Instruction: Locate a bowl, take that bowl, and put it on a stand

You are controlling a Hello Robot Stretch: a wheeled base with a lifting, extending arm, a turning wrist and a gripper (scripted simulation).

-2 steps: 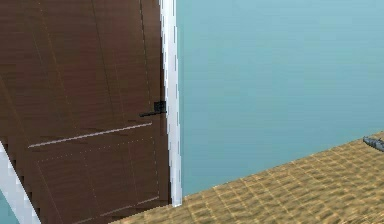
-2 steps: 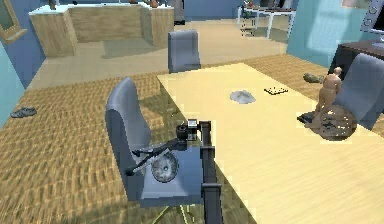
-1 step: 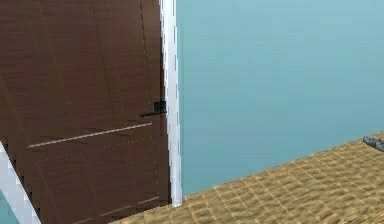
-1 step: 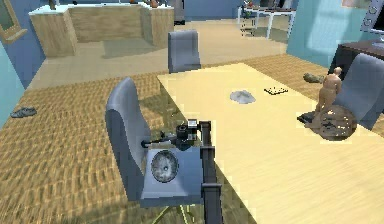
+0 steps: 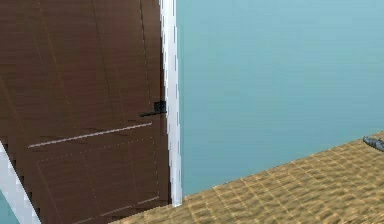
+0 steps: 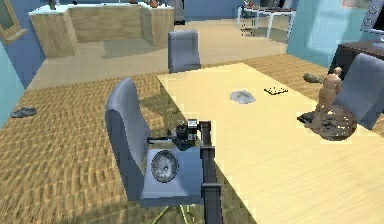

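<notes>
In the arm side view a small grey bowl-like thing (image 6: 243, 97) lies on the pale yellow table (image 6: 270, 150), near its middle. The dark arm rises from the bottom edge, and the gripper (image 6: 185, 132) sits at its far end by the table's near left edge. A pale grey round thing (image 6: 165, 168) shows just below the gripper, with a blue-grey chair (image 6: 125, 115) behind both. I cannot tell whether the gripper holds anything.
A brown statue (image 6: 330, 105) and a small flat item (image 6: 275, 90) are on the table, with more chairs (image 6: 183, 48) (image 6: 365, 85) around it. A counter (image 6: 100, 22) stands far back. In the forward view a brown door (image 5: 85, 100) and a teal wall (image 5: 280, 80) are close ahead.
</notes>
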